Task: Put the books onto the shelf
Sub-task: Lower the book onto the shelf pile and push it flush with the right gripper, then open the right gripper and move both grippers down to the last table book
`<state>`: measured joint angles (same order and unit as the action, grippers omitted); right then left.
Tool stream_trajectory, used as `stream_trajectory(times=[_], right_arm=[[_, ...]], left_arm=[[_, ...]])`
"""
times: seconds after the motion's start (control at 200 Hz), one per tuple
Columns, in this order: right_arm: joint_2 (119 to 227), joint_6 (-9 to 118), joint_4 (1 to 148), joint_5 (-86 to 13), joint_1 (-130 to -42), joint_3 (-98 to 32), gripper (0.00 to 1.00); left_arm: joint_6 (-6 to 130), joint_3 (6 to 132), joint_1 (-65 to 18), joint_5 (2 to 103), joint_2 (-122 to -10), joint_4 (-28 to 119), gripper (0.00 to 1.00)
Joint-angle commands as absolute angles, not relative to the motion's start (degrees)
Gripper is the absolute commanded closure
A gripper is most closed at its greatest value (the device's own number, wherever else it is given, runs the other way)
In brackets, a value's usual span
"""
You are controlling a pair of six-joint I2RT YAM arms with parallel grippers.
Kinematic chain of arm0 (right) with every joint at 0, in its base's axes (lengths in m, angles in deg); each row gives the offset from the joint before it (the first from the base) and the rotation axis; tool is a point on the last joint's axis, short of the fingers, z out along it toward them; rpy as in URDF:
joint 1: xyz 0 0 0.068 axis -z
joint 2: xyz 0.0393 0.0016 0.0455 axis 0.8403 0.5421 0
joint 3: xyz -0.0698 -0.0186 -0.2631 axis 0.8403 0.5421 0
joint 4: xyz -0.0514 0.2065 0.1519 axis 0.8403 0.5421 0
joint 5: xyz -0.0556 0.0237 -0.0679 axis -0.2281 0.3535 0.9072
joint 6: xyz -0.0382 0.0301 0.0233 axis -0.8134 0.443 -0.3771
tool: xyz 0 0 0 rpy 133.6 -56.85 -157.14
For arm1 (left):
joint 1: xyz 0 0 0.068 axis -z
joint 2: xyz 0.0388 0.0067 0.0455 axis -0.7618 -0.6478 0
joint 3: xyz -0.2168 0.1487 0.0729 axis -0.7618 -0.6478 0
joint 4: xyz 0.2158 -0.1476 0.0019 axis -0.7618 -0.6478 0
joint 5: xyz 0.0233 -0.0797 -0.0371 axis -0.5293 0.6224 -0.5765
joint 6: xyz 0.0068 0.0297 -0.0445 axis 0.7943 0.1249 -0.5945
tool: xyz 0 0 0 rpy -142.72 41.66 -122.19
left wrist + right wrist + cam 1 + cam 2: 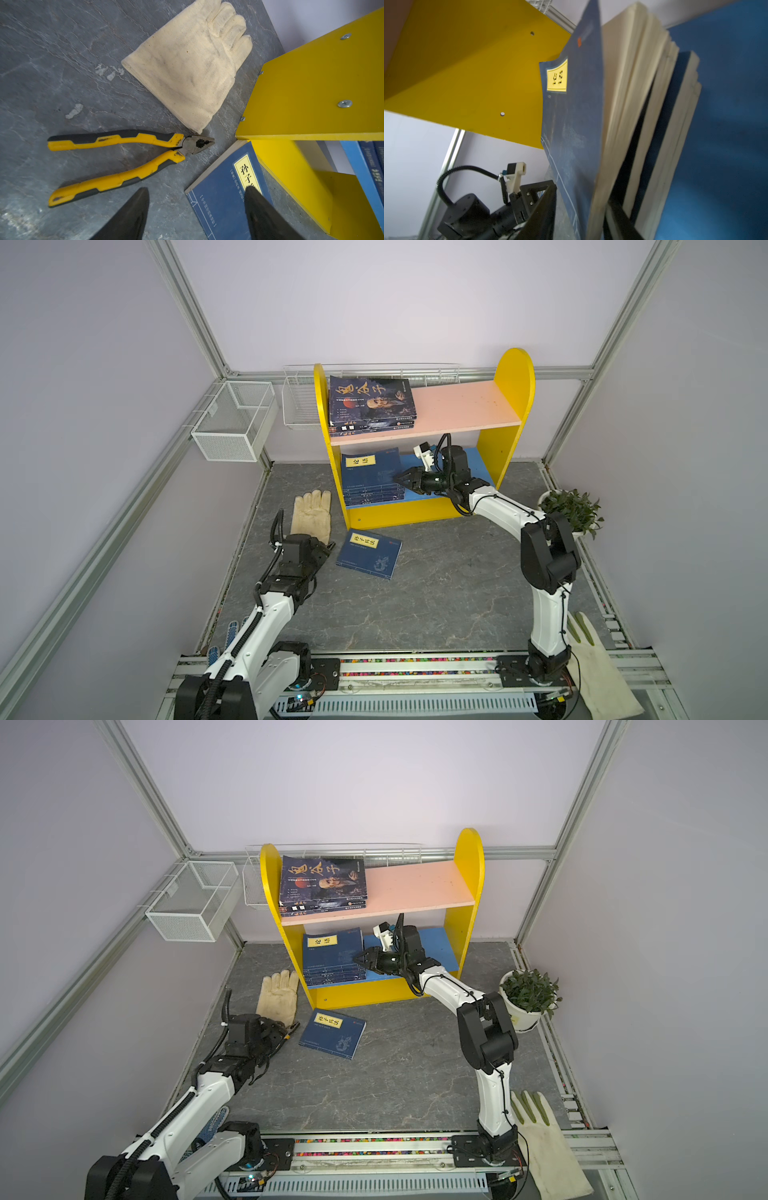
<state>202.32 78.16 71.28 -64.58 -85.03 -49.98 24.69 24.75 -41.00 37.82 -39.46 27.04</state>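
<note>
**Shelf half filled, one book on the floor**

We see the shelf [513,406] at centre back, baskets [232,423] at its upper left and a plant [573,510] at right. The upper stack [370,400] lies on the pink board [461,406] and the lower stack [370,481] on the blue board [478,464], long axes across the frame. The loose book [369,553] lies cover-up before the shelf, its axis dipping right. A glove [311,514] and pliers [124,162] crowd its left. The right claw [400,478] straddles the lower stack's top book, jaws apart; whether it is pinching we cannot tell. The left claw [197,188] is spread and empty.
</note>
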Motion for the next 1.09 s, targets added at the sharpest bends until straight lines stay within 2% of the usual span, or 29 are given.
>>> stream_trajectory(times=[0.0, 0.345, 0.635, 0.71, 0.88, 1.09], right_arm=[[201.25, 73.06, 79.04, -59.63, -85.9, -52.66, 0.51], [198.44, 64.57, 90.66, -46.67, -87.03, -57.02, 0.35], [189.93, 59.23, 90.9, -38.12, -87.52, -51.05, 0.3], [186.1, 57.14, 90.68, -39.11, -87.9, -46.36, 0.3], [179.86, 51.45, 94.08, -48.53, -90.39, -34.68, 0.29], [184.18, 47.99, 99.92, -53.85, -95.3, -27.57, 0.28]], left_arm=[[24.85, 25.26, -41.36, 38.15, -39.87, 27.13, 0.28], [25.08, 25.44, -41.36, 38.69, -40.69, 27.58, 0.28], [28.23, 26.73, -41.3, 42.56, -44.17, 30.85, 0.27], [29.38, 27.0, -41.27, 43.79, -45.91, 32.23, 0.26], [33.25, 28.79, -41.27, 47.43, -51.49, 33.85, 0.26], [35.57, 30.9, -41.01, 50.26, -59.43, 35.87, 0.26]])
